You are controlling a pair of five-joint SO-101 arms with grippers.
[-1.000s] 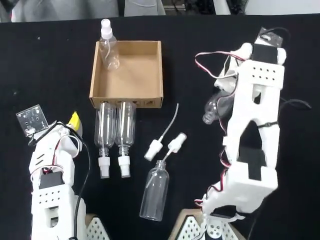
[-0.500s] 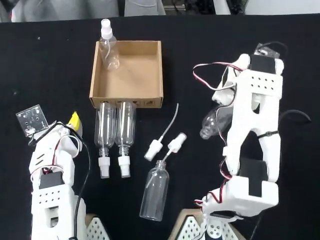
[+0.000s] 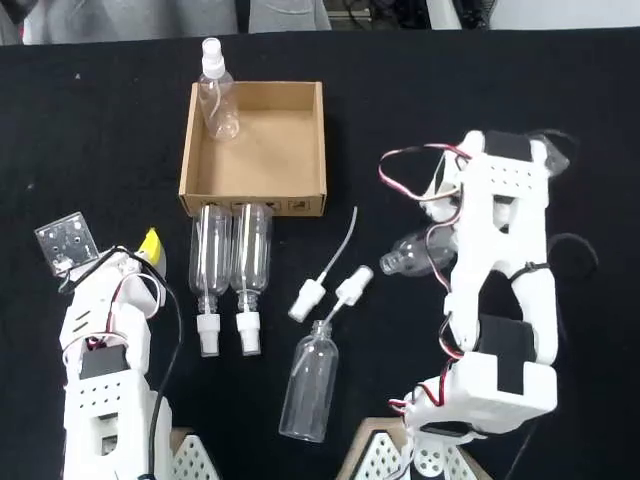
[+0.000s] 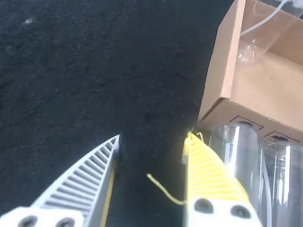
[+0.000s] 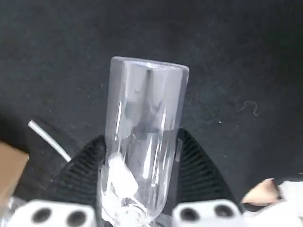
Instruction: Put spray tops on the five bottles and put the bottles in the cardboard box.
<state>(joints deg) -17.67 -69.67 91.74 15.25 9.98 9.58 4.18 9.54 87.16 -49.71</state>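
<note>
The cardboard box [image 3: 252, 150] lies open at the back, with a capped spray bottle [image 3: 216, 95] leaning over its far left corner. Two more capped bottles [image 3: 230, 270] lie side by side just in front of the box. An uncapped clear bottle [image 3: 310, 385] lies near the front, and two loose spray tops [image 3: 330, 290] rest beyond its neck. My right gripper [image 5: 142, 137] is shut on another uncapped bottle [image 5: 144, 109], held above the table right of the tops [image 3: 408, 254]. My left gripper [image 4: 151, 142] stands open and empty, left of the two lying bottles [image 4: 246, 156].
The black tabletop [image 3: 100, 120] is bare left of the box and along the far edge. A box corner [image 4: 222, 80] sits close ahead of the left gripper. A spray top's thin tube [image 5: 47, 139] lies left of the held bottle.
My right arm has drawn back toward the front and swung left. The held bottle came lower and closer to the loose spray tops, its neck now pointing left. The left arm has barely shifted.
</note>
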